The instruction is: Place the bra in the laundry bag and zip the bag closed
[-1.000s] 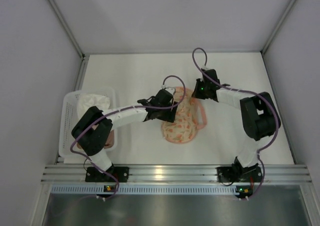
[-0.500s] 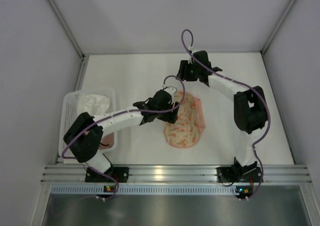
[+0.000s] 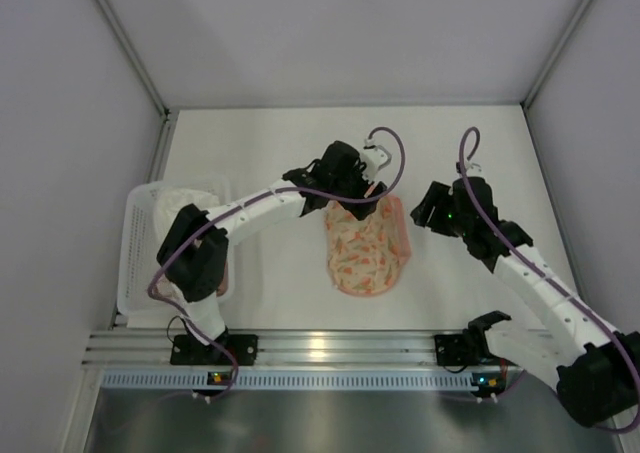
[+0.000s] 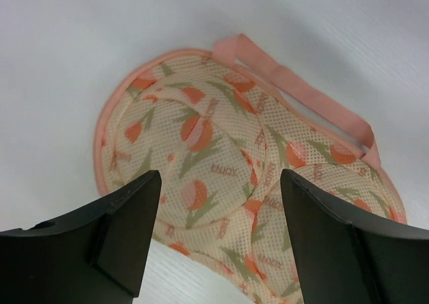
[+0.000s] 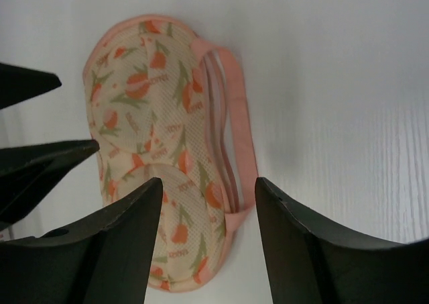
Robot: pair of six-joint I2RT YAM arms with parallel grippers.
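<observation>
Floral mesh covers the laundry bag (image 3: 368,248), which lies flat in the middle of the white tabletop (image 3: 250,138), its long axis running from the near edge toward the far wall. It is peanut-shaped, with two rounded lobes, cream-peach with orange flowers, green leaves and small printed lettering. A pink edge runs round the outline. A pink loop strap (image 5: 242,126) lies along its right side, joined to the bag at both ends and bowing out onto the tabletop. In the left wrist view the bag (image 4: 214,149) shows one domed lobe in full, with the second partly cut off at the lower right. In the right wrist view both lobes of the bag (image 5: 154,129) show. From these pictures I cannot tell how far the zip is drawn.

The left arm's fingers (image 3: 352,191) hang over the far end of the bag. They are spread wide (image 4: 127,237) and grip nothing, and the bag shows in the gap between them. Whether their tips touch the mesh cannot be told. The right arm's fingers (image 3: 428,211) sit to the right of the bag, apart from it, over bare tabletop. They too are spread wide (image 5: 301,250) and empty.

A white basket (image 3: 135,273) with a white cloth (image 3: 185,205) in it stands at the left edge.
</observation>
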